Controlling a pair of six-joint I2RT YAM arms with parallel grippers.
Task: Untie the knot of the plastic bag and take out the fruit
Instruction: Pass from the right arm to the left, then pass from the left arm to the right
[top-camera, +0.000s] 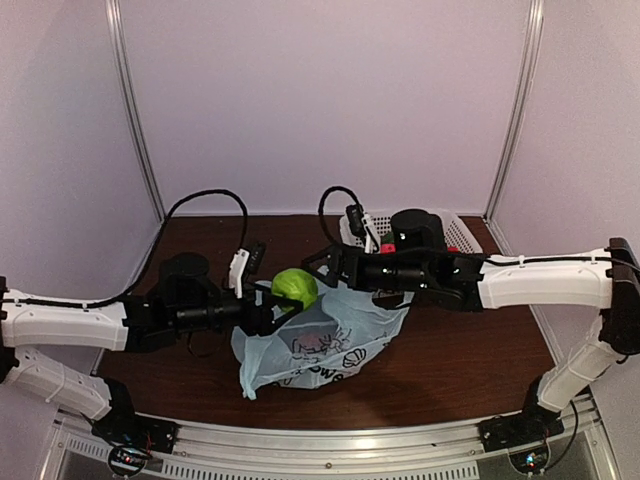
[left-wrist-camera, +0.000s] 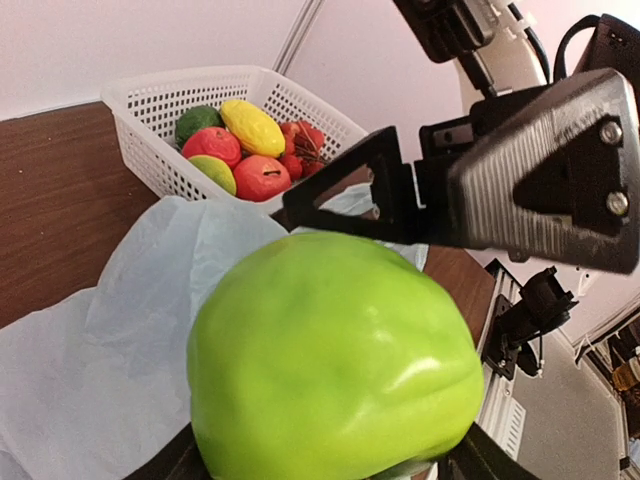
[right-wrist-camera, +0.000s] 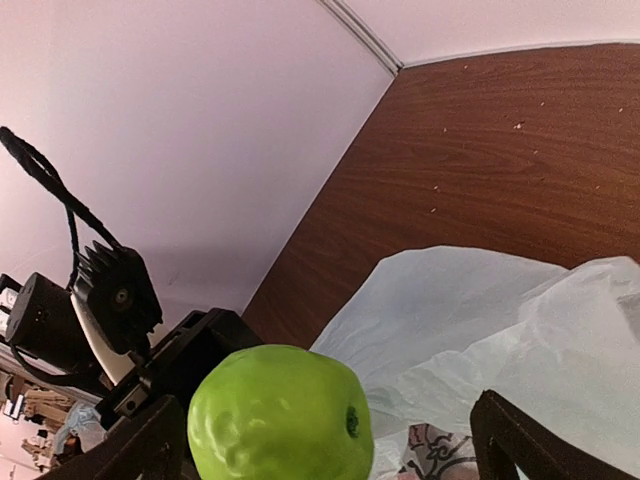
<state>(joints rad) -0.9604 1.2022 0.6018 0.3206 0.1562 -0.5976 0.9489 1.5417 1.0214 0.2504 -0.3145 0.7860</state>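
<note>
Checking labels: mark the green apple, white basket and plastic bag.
green apple (top-camera: 295, 285), top view, upper side.
white basket (left-wrist-camera: 150, 140), left wrist view, side wall.
plastic bag (top-camera: 312, 352), top view, printed panel.

The top camera looks down from high on the near side of the apple (top-camera: 295, 287), far enough to show the whole table (top-camera: 470, 360). The left wrist camera sits against the apple, facing the basket (left-wrist-camera: 150, 160) beyond it. The right wrist camera faces the apple from the opposite side. All three share apple and bag (top-camera: 310, 350).

A white perforated basket (top-camera: 462, 232) stands at the far right of the brown table (top-camera: 480, 350).
</note>
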